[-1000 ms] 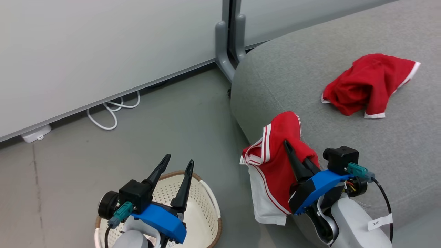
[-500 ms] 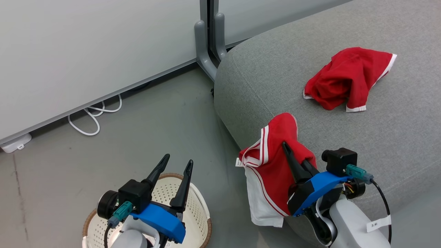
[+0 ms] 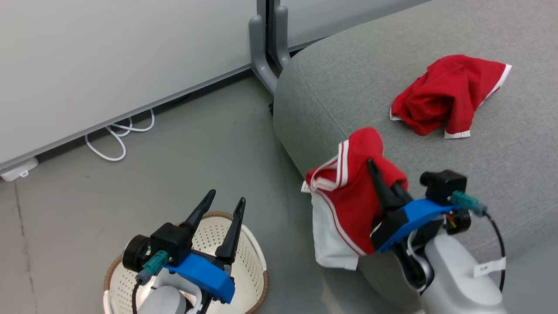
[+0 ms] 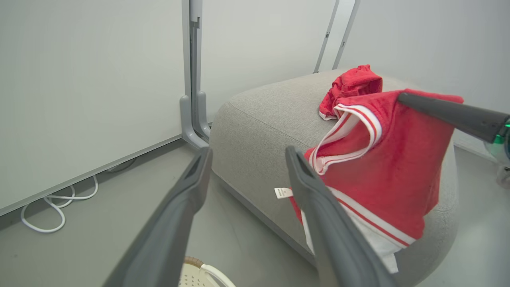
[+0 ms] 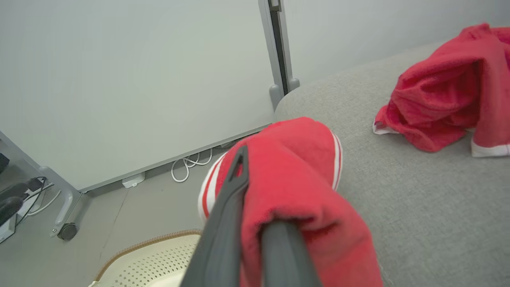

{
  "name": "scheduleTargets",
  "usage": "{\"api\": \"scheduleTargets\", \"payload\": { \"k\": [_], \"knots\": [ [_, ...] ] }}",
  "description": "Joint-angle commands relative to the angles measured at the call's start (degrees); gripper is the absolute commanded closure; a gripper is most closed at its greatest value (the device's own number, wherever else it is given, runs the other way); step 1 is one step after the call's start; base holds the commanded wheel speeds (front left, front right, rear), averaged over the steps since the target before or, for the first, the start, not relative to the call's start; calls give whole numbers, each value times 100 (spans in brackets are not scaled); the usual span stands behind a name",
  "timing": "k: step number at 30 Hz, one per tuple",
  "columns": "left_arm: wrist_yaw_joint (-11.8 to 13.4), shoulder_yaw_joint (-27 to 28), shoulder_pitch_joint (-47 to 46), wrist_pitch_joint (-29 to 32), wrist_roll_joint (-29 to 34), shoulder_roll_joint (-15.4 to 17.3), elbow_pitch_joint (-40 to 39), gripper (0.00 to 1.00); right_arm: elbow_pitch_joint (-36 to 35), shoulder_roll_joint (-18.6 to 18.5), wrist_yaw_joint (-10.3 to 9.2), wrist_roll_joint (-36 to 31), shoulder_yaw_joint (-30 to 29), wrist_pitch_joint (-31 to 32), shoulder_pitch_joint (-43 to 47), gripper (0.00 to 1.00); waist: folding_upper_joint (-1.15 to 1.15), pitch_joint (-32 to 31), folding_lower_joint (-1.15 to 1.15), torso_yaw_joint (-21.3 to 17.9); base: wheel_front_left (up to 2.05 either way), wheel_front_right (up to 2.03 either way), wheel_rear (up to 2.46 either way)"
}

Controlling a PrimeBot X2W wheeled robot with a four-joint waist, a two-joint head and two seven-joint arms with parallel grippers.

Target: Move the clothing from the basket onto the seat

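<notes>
the right end effector (image 3: 382, 178) pinches a soft red garment with white trim (image 3: 344, 200), held over the rounded corner of the light-grey upholstered seat (image 3: 331, 87), its white panel dangling off the side. a second red garment (image 3: 444, 98) lies further in on the cushion. the left end effector (image 3: 226, 196) hovers spread and empty above the cream perforated basket with brown rim (image 3: 252, 261). i'd carry the cloth well inward before letting go, or it could slide to the floor (image 3: 196, 144).

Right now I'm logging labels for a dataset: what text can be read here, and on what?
Unreadable, too small: the white tag on the right forearm.
Unreadable, blurred: the care tag on the held red garment.
No other text can be read.
</notes>
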Motion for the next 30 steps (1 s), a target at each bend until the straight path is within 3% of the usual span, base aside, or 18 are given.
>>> {"api": "scheduleTargets", "payload": {
  "k": [1,10,20,30],
  "knots": [
    [-7,-11,-104,-14,19,35,-33,0,-70,-33,3,26,-105,36,-205,100,0,69,0,34,0,0,0],
    [-7,-157,-438,-15,73,160,-135,0,-632,-609,3,-82,-888,644,-1393,100,0,517,0,240,0,0,0],
    [-8,-370,-997,-15,155,260,-415,0,-1597,-1541,2,-442,-2278,1608,-2772,100,0,1357,0,690,0,0,0],
    [-7,-465,-1432,-14,294,419,-774,0,-1556,-2229,2,-730,-3745,1708,-3082,100,0,2218,0,1123,0,0,0]
  ]
}}
